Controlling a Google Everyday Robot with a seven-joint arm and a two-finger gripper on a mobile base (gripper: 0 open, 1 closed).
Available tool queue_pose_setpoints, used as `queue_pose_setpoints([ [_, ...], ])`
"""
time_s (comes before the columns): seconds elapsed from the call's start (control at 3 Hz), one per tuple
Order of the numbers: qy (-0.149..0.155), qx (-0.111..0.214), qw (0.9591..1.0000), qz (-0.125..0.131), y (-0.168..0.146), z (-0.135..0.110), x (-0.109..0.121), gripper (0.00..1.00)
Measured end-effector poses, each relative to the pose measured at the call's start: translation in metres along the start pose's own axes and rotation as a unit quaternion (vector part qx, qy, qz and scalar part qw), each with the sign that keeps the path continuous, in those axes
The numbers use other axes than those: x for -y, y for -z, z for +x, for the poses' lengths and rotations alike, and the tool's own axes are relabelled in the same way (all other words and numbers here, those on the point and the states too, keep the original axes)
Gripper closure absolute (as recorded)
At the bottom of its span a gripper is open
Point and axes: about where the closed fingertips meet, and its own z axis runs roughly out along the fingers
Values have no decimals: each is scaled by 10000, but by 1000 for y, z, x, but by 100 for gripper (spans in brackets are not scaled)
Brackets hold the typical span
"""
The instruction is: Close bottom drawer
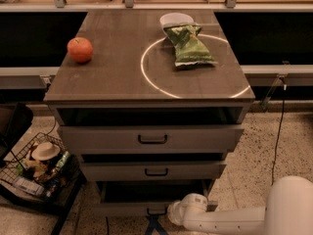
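Note:
The cabinet has three grey-brown drawers, all pulled partly out. The bottom drawer (122, 208) is the lowest, with a low plain front and a small black bar handle (156, 212). It stands open with a dark gap above its front. My white arm reaches in from the lower right, and its gripper (172, 212) is at the right part of the bottom drawer's front, next to the handle. The fingers are hidden by the wrist.
The middle drawer (152, 171) and top drawer (151, 139) sit above. On the cabinet top (112, 77) lie an orange fruit (80, 49), a green chip bag (188, 46) and a white bowl (176, 19). A wire basket (34, 173) of items stands on the floor at left.

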Motion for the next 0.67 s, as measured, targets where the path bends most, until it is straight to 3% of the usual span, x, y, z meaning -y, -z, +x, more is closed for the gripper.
queue_pose_setpoints([
  [0.67, 1, 1, 10000, 1, 0, 0, 0, 100],
])
